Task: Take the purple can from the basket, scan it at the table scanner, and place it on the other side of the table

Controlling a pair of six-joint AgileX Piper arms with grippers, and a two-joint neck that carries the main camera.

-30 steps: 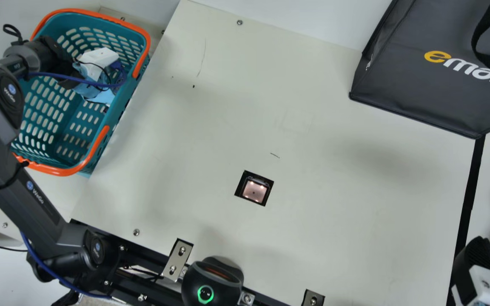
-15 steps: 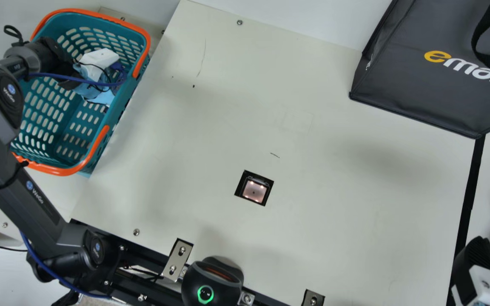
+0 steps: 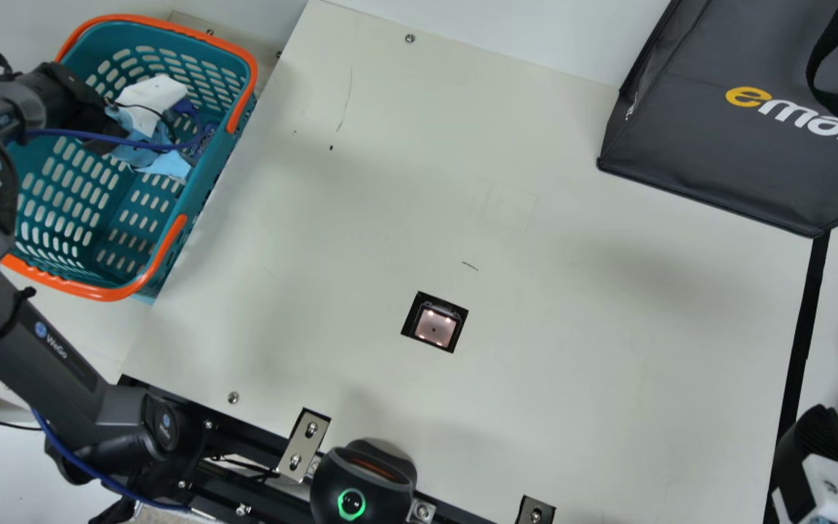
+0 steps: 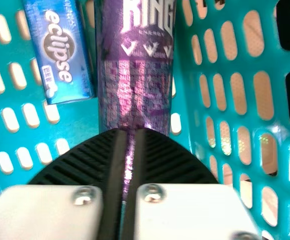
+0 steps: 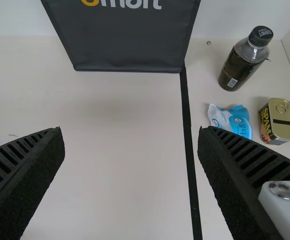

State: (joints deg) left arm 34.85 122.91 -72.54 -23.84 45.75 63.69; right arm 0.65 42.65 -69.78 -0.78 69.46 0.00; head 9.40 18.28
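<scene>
My left gripper [image 3: 148,96] is inside the teal basket [image 3: 88,293], its fingertips hidden there. In the left wrist view, the fingers of my left gripper [image 4: 130,133] are drawn together with a thin gap, in front of the purple can [image 4: 137,80]; the can is much wider than that gap and is not held. My right gripper [image 3: 815,455] is at the lower right of the main view. The right wrist view has my right gripper [image 5: 130,130] wide open, nothing between its fingers. The table scanner [image 3: 434,325] is lit in the table.
A blue box [image 4: 60,50] lies beside the can in the basket. A dark bag [image 3: 739,116] stands at the upper right. Past a black line [image 5: 188,140] are a bottle [image 5: 242,62], a blue-white packet [image 5: 232,120] and a square tin [image 5: 278,121].
My left arm has shifted slightly toward the main view's left, its gripper still within the basket, and more of the blue box now shows. My right arm has stayed still.
</scene>
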